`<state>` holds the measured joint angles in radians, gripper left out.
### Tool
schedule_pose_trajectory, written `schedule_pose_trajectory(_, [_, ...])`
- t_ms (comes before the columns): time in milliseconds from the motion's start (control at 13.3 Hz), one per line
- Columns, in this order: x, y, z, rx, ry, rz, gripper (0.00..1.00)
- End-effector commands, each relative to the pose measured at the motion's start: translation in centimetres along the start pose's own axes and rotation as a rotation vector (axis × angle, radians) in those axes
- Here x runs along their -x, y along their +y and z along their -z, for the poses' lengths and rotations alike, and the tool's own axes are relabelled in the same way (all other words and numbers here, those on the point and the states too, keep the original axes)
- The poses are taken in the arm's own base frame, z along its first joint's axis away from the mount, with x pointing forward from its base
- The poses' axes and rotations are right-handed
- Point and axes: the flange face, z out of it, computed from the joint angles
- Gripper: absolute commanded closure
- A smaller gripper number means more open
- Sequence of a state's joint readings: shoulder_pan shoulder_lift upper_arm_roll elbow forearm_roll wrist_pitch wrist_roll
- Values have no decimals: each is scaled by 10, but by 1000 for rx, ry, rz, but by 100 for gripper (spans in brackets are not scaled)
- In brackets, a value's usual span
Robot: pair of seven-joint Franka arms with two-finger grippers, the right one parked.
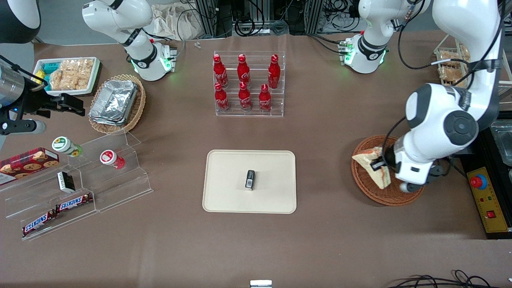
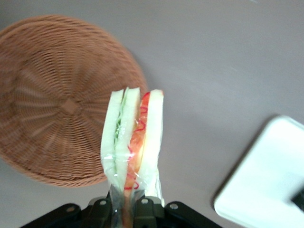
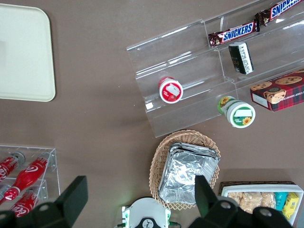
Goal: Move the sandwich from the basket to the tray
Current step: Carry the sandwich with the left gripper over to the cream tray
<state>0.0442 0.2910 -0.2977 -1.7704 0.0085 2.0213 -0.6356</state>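
Gripper (image 2: 124, 206) clamped tight on the clear-wrapped sandwich (image 2: 134, 142), hanging just above the brown basket (image 2: 52, 104), cream tray (image 1: 224, 192) well off toward the parked arm's end, plus SNICKERS bars (image 3: 231, 33) readable on the acrylic shelf.

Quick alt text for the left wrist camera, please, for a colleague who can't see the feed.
The gripper is shut on the wrapped sandwich, holding it on edge in the air above the table. The empty round wicker basket lies below beside it, and a corner of the pale tray shows nearby.
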Motion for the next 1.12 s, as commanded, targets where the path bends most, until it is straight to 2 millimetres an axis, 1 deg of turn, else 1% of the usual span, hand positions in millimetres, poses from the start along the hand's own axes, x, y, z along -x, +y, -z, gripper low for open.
schedule_pose_trajectory(0, [27, 56, -1, -31, 11, -196, 100])
schedule_pose_trajectory(75, [41, 79, -9, -41, 10, -248, 100])
schedule_pose_trajectory(225, [63, 124, -27, -34, 8, -325, 100])
schedule_pose_trajectory(300, [72, 144, -42, -45, 9, -364, 100])
schedule_pose_trajectory(375, [78, 163, -51, -41, 23, -393, 100])
schedule_pose_trajectory(525, [97, 197, -79, -39, 34, -447, 100])
schedule_pose_trajectory(600, [102, 208, -90, -28, 38, -463, 100])
schedule_pose_trajectory(675, [109, 219, -108, -18, 35, -483, 100])
schedule_pose_trajectory(825, [117, 237, -133, -24, 47, -505, 100])
schedule_pose_trajectory(975, [113, 241, -154, -36, 105, -494, 100])
schedule_pose_trajectory(1050, [112, 241, -163, -40, 102, -491, 100])
